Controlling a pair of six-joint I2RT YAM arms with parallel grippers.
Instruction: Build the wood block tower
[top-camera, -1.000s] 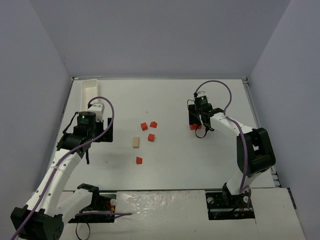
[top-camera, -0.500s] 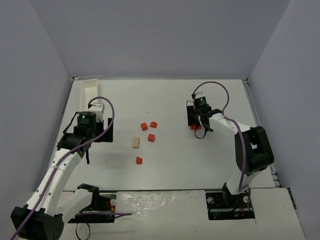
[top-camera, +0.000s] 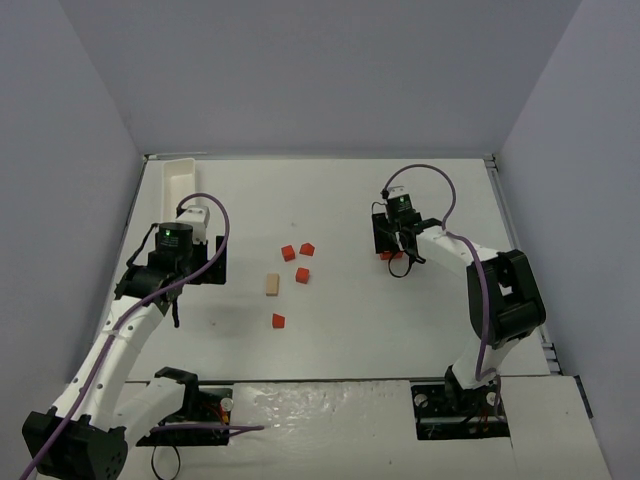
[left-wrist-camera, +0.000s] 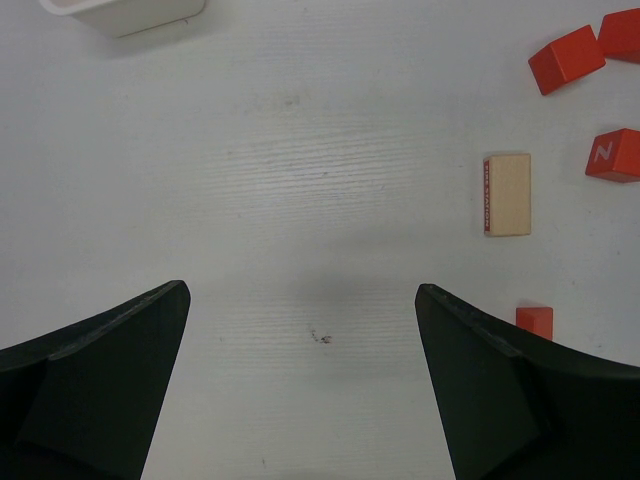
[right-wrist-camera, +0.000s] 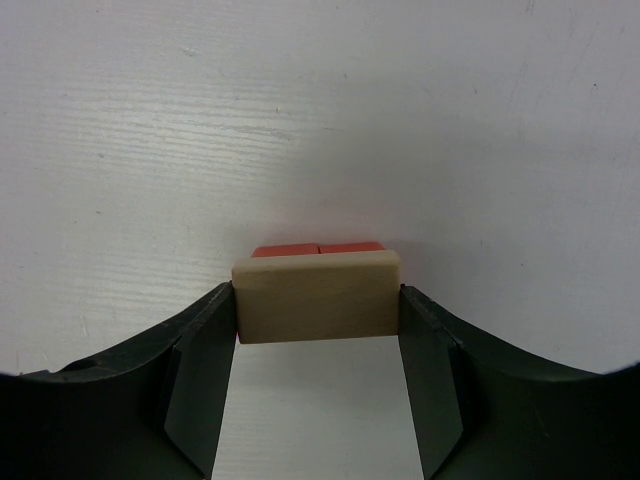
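The wood block tower stands at the right as two red cubes (top-camera: 388, 255) side by side, their top edges (right-wrist-camera: 318, 248) showing just past a tan block (right-wrist-camera: 316, 297). My right gripper (right-wrist-camera: 318, 305) is shut on that tan block's two ends, directly over the cubes; I cannot tell whether it rests on them. From above, the right gripper (top-camera: 395, 248) hides the tan block. My left gripper (left-wrist-camera: 300, 400) hangs open over bare table, also visible from above (top-camera: 180, 275). Loose pieces lie mid-table: a tan block (top-camera: 271, 285) and several red cubes (top-camera: 302, 275).
A long white tray (top-camera: 180, 180) sits at the far left; its corner (left-wrist-camera: 125, 12) shows in the left wrist view. That view also shows the loose tan block (left-wrist-camera: 508, 194) and red cubes (left-wrist-camera: 566, 59) to the right of the left gripper. Grey walls enclose the table.
My right gripper has shifted very slightly over the red cubes with the tan block still in it. The left arm has not moved.
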